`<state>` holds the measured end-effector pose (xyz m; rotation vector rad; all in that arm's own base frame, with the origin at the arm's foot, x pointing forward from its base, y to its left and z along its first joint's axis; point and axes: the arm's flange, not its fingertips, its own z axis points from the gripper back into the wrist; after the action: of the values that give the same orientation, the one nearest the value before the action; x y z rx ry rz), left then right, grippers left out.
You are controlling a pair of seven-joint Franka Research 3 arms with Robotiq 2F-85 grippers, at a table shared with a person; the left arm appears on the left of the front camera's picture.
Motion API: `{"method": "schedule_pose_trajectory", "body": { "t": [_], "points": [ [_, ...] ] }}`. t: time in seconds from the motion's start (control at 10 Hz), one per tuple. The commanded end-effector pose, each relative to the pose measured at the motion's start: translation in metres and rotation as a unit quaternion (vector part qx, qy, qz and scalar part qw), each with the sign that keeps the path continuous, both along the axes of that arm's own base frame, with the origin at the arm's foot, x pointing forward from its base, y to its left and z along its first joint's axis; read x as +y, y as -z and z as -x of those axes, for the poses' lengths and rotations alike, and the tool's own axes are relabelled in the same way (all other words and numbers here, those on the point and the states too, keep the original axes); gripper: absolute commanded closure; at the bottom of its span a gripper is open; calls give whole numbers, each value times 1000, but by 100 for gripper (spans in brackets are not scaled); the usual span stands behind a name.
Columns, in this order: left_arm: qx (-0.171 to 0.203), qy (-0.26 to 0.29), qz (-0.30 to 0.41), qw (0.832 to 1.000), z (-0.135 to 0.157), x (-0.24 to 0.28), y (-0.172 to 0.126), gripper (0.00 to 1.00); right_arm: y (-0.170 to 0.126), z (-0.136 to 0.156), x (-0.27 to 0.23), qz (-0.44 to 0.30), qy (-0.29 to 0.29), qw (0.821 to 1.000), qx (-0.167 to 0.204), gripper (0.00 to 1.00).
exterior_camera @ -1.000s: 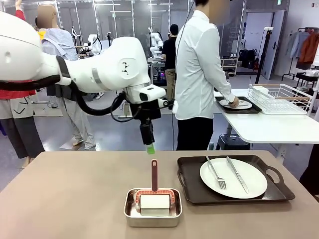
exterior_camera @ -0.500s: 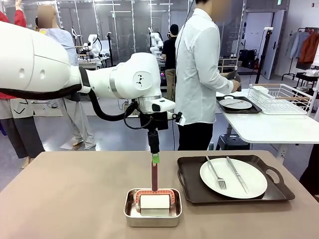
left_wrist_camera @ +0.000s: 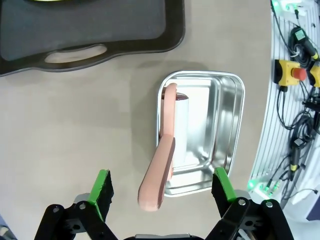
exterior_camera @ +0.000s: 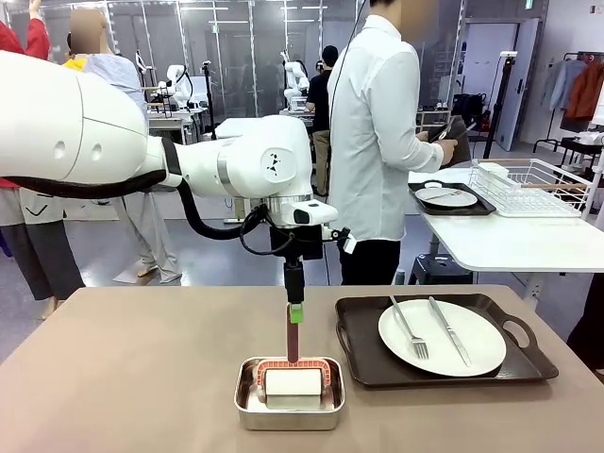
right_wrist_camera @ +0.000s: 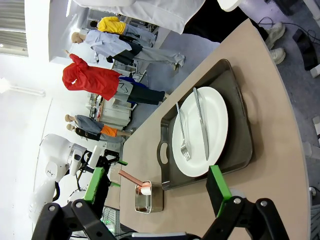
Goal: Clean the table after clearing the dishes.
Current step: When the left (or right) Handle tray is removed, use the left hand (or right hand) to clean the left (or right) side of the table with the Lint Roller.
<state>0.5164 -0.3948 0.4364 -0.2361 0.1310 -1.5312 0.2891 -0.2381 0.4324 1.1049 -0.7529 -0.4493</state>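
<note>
**Hovering over the roller handle, with one tray not yet cleared**

The left fingers [exterior_camera: 296, 311] point straight down over the cleaning roller [exterior_camera: 293, 385], which sits in a small steel pan [exterior_camera: 243, 415] near the robot's edge of the tabletop [exterior_camera: 132, 377]. The roller's reddish handle [exterior_camera: 293, 342] stands upright out of the pan, so it can be taken from above. In the left wrist view the handle tip lies in the gap between the two green pads. They are spread fully apart and hold nothing, and there is clear space on either side of the handle. That placement suggests a grasp is being lined up; the pads would have to drop further and close.

Of the dishes, one dark tray [exterior_camera: 363, 363] lies on the tabletop just right of the pan. It carries a white plate [exterior_camera: 481, 340] with a fork [exterior_camera: 411, 332] and knife [exterior_camera: 449, 330]. A second tray [exterior_camera: 481, 206] with its plate [exterior_camera: 445, 196] already rests on the white table [exterior_camera: 510, 241] beyond, where a person [exterior_camera: 377, 142] stands turned toward it. Clearing therefore looks half done, and wiping cannot cover the whole surface until the near tray goes.

The right fingers [right_wrist_camera: 217, 182] are wide open and empty, well apart from the near tray.
</note>
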Motion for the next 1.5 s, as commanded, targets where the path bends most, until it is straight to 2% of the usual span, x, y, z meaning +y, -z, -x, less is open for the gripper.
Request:
{"method": "schedule_pose_trajectory", "body": {
  "t": [0.0, 0.5, 0.6, 0.7, 0.8, 0.9, 1.1, 1.2, 1.3, 1.4],
  "points": [
    [8, 4, -17, 1000, 13, 1, 7, 0, -2, 1, 0, -5, 3, 1000, -7, 0],
    [41, 16, -39, 998, 24, 2, 34, 0, -2, 1, 0, -5, 3, 1000, -7, 0],
    [44, 13, -35, 998, 25, 1, 38, 9, -2, 1, 0, -5, 3, 1000, -7, 0],
    [47, 20, -25, 998, 26, 1, 41, 53, -2, 1, 0, -5, 3, 1000, -7, 0],
    [41, 18, -20, 999, 26, 1, 41, 67, -2, 1, 0, -5, 3, 1000, -7, 0],
    [40, 18, -23, 999, 26, 1, 40, 100, -2, 1, 0, -5, 3, 1000, -7, 0],
    [41, 17, -27, 999, 26, 2, 39, 100, -2, 1, 0, -5, 3, 1000, -7, 0],
    [40, 15, -25, 999, 25, 2, 37, 86, -2, 1, 0, -5, 3, 1000, -7, 0],
    [39, 13, -25, 999, 24, 2, 35, 96, -2, 1, 0, -5, 3, 1000, -7, 0],
    [38, 13, -24, 999, 24, 2, 33, 100, -2, 1, 0, -5, 3, 1000, -7, 0]
  ]
}}
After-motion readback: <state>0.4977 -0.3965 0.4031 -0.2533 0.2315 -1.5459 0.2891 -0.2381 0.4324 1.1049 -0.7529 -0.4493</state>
